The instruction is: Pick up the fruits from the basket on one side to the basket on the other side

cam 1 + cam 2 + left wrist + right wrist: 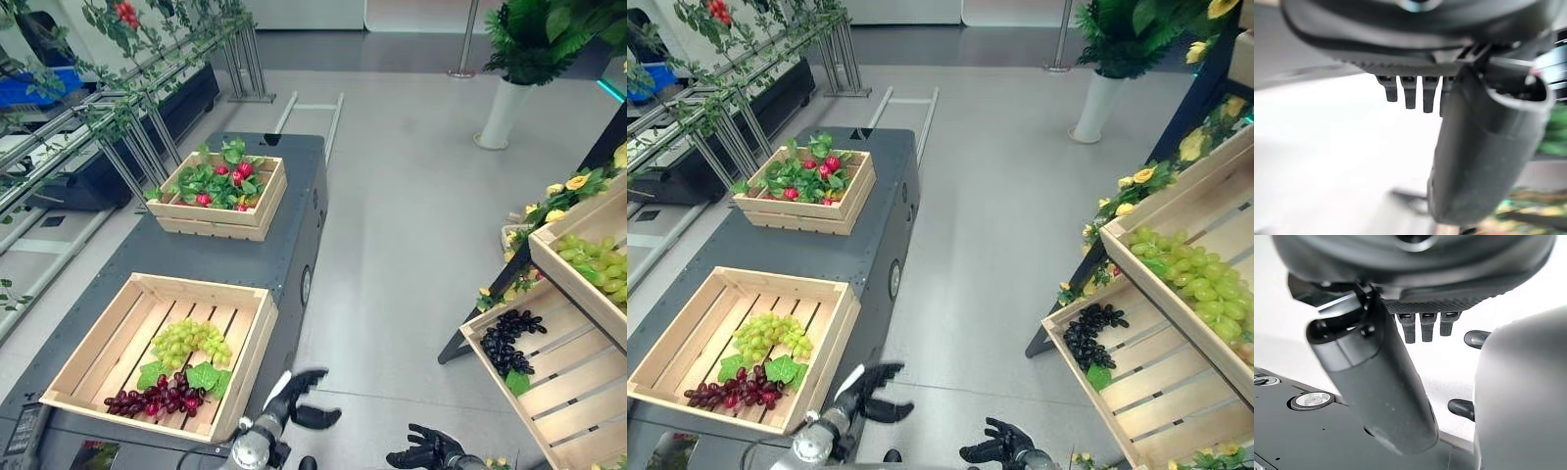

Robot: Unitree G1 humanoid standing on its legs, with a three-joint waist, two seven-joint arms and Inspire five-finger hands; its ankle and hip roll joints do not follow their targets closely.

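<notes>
A wooden crate (201,287) on the dark table holds green grapes (191,340), dark red grapes (157,397) and a few leaves. To the right, a slanted shelf crate (573,387) holds black grapes (507,345). The crate above it (578,294) holds green grapes (598,259). My left hand (292,392) hovers just off the near crate's right corner, fingers straight and empty. My right hand (428,452) hangs low over the floor between table and shelf, fingers relaxed, holding nothing. In the wrist views the left fingers (1410,93) and right fingers (1422,325) have the floor past them.
A second crate (211,223) with red fruits (242,171) and green leaves sits farther back on the table. Metal racks with vines run along the left. A potted plant (505,113) stands far right. Grey floor lies between table and shelves.
</notes>
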